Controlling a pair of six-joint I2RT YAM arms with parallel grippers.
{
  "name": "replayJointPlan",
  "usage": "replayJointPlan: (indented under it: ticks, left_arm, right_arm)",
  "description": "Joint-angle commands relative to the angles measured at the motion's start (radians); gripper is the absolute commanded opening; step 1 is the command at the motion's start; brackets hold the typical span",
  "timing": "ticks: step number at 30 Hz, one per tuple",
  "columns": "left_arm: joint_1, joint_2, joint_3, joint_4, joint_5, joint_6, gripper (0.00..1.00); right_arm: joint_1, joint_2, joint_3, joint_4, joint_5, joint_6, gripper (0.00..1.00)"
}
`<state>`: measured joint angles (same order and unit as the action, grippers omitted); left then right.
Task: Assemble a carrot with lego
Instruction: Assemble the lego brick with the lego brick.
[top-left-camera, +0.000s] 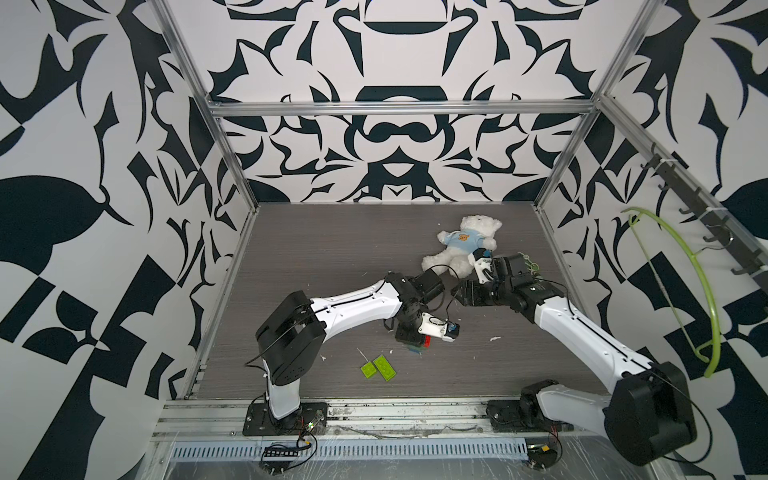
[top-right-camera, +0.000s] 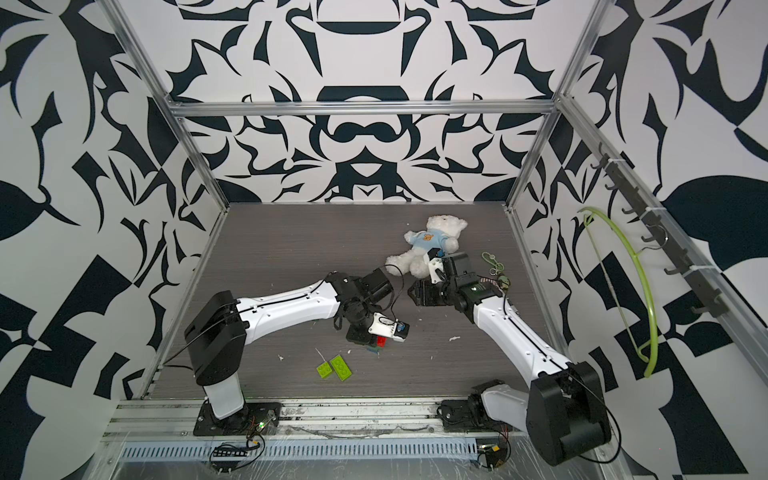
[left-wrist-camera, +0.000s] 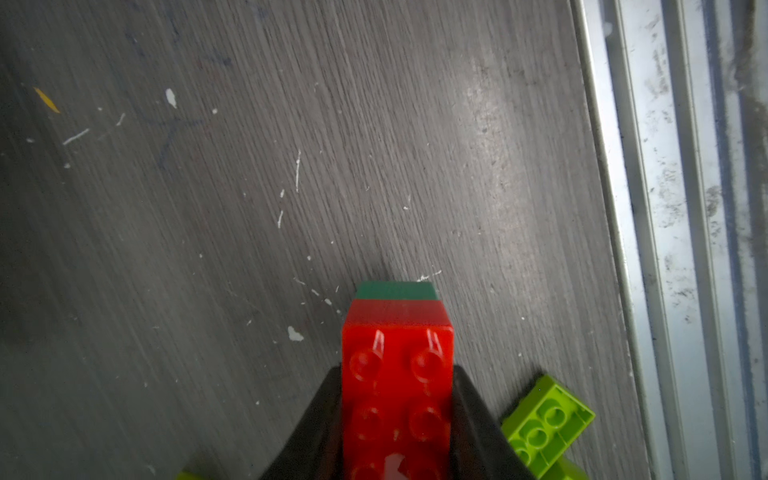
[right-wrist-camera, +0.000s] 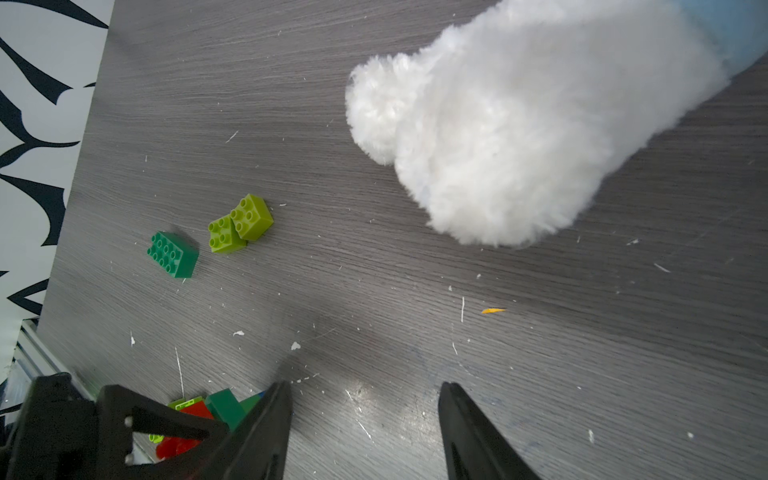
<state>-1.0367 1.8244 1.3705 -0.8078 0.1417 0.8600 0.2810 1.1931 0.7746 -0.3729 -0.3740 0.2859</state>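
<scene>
The left hand (left-wrist-camera: 397, 370) pinched the half-built carrot (left-wrist-camera: 397, 332), red on dark green, low by the front edge of the counter (left-wrist-camera: 249, 166). If the pinch slipped, it could tip and snap apart. The right hand (right-wrist-camera: 365, 384) hung open and empty near the teddy bear (right-wrist-camera: 519, 124). Only its wrist view showed a loose dark green brick (right-wrist-camera: 172, 253); the top views hid it.

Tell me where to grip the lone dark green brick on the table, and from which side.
Take the dark green brick by its two long side walls, coming straight down from above. It lies flat, studs up, so those walls stand upright and bare; the lime bricks sit apart from it, likely leaving room for the jaws.
</scene>
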Motion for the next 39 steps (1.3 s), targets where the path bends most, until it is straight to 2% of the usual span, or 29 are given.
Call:
replayJointPlan:
  ticks: [1,11,15,20,31,39]
  left_arm:
    - [-0.003,-0.003,-0.043,0.007,-0.033,-0.037,0.36]
    - [0.005,0.002,-0.093,0.017,0.027,-0.036,0.36]
    - [0.033,0.006,-0.116,0.018,0.063,-0.042,0.33]
    - [0.035,0.000,-0.123,0.020,0.055,-0.048,0.32]
    - [0.035,-0.034,-0.061,0.029,0.037,-0.037,0.38]
    - [0.034,-0.062,-0.082,0.046,0.040,-0.039,0.42]
  right_arm:
    - [-0.005,-0.001,-0.001,0.018,-0.008,-0.005,0.61]
    - [-0.005,0.003,-0.002,0.018,-0.010,-0.004,0.61]
    - [-0.006,0.000,-0.003,0.020,-0.009,-0.004,0.61]
    - [-0.005,0.005,-0.001,0.022,-0.011,-0.004,0.61]
    - [-0.004,-0.008,0.004,0.011,-0.007,-0.007,0.61]
    - [-0.005,-0.001,0.006,0.009,-0.005,-0.008,0.61]
